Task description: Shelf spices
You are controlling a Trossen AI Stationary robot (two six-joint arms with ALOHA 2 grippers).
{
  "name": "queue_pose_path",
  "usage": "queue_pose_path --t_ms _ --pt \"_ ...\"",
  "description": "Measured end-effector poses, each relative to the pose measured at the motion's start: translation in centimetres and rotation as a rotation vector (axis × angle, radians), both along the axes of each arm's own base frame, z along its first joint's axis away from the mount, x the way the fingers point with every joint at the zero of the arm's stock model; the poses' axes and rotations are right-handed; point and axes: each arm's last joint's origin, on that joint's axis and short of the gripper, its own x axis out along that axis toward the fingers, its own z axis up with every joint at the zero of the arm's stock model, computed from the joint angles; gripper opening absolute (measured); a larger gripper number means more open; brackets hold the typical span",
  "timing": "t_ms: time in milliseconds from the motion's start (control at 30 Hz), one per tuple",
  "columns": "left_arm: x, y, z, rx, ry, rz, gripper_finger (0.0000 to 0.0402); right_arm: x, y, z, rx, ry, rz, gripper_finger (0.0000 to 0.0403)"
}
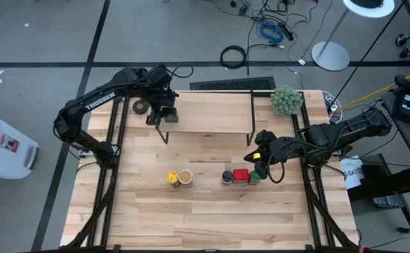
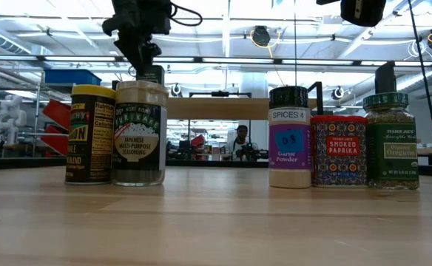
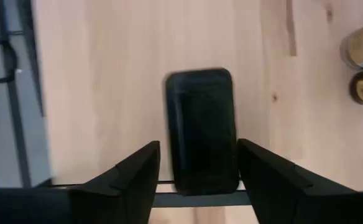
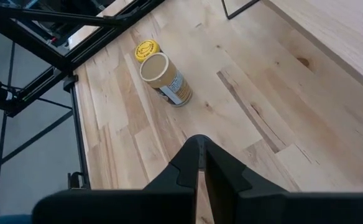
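Note:
The shelf [image 1: 212, 112] stands at the table's far middle. On its left end rests the dark boxy tin [image 3: 200, 112], also seen in the low view [image 2: 151, 74]. My left gripper [image 3: 199, 146] hangs over it, pointing steeply down and open, a finger on either side. On the table in front stand the yellow-lidded jar [image 1: 171, 178] and the tan-lidded jar [image 1: 185, 177]. To their right stand the blue-lidded jar [image 1: 227, 177], the red square tin [image 1: 241, 175] and the green-lidded jar [image 1: 253, 179]. My right gripper [image 1: 260, 159] hovers shut just beyond that group. My left gripper straddles the dark tin's two long sides from above, its fingers along the tin's near end. A gap shows between one finger [image 3: 145, 165] and the tin. Whether the other finger [image 3: 256, 165] touches the tin's side [image 3: 232, 155], I cannot tell. The tin rests on the shelf board.
A fuzzy green plant ball [image 1: 287, 99] sits at the shelf's far right. A black tape roll [image 1: 141, 106] lies left of the shelf, and a keyboard [image 1: 233, 83] lies along the far edge. The shelf board to the right of the tin is bare wood [image 1: 219, 116].

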Motion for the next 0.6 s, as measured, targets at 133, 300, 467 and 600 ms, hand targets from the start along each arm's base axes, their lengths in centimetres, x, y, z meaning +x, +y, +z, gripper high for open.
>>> queue_pose_path --t_ms 133,300,467,600 --pt "0.0 0.0 1.6 0.037 -0.045 0.005 0.0230 0.0 0.0 0.0 -0.001 0.000 -0.001 0.0013" --pt "0.0 -0.2 3.5 0.054 -0.105 0.042 0.0231 0.0 0.0 0.0 -0.006 0.000 -0.002 0.0013" --pt "0.2 -0.9 4.1 0.040 -0.114 0.085 0.0231 0.0 0.0 0.0 -0.019 0.000 0.008 0.0013" --pt "0.6 -1.9 4.6 0.031 -0.109 0.174 0.0231 0.0 -0.2 0.0 -0.011 -0.001 -0.003 0.0013"
